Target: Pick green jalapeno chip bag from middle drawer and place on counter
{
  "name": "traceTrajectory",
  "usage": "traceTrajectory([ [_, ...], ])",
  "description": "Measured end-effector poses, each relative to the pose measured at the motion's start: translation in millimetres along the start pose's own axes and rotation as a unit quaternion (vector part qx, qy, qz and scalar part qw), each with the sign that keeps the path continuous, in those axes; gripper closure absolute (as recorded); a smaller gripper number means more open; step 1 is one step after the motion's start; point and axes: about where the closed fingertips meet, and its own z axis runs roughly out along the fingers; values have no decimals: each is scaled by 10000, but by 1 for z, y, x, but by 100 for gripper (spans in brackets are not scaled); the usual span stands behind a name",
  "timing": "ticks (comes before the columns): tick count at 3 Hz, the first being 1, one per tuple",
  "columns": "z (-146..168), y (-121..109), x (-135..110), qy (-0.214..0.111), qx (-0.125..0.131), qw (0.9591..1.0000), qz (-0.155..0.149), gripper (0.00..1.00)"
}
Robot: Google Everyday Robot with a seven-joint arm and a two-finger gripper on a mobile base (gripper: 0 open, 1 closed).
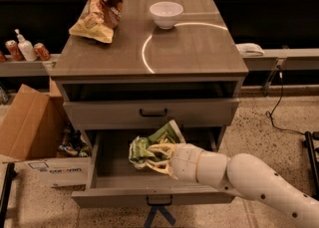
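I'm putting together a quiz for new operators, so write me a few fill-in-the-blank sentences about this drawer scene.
1. The hand, closed on the green bag, reaches into a drawer that stands ___.
2. The bowl on the counter is coloured ___.
3. The box on the floor beside the cabinet is made of ___.
Missing words: open; white; cardboard.

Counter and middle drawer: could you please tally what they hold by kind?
Chip bags: 2, the brown-and-yellow chip bag on the counter, the green jalapeno chip bag in the middle drawer, gripper shut on it
Bowls: 1, white bowl
Total: 3
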Motion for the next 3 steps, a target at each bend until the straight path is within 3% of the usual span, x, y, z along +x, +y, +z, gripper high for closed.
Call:
traceTrajectory([
  [1,-5,-10,-5,-48,119,9999,-74,100],
  [2,-35,-48,-35,-75,467,9978,-463,100],
  [3,-63,-91,-80,-110,717,9928,-957,100],
])
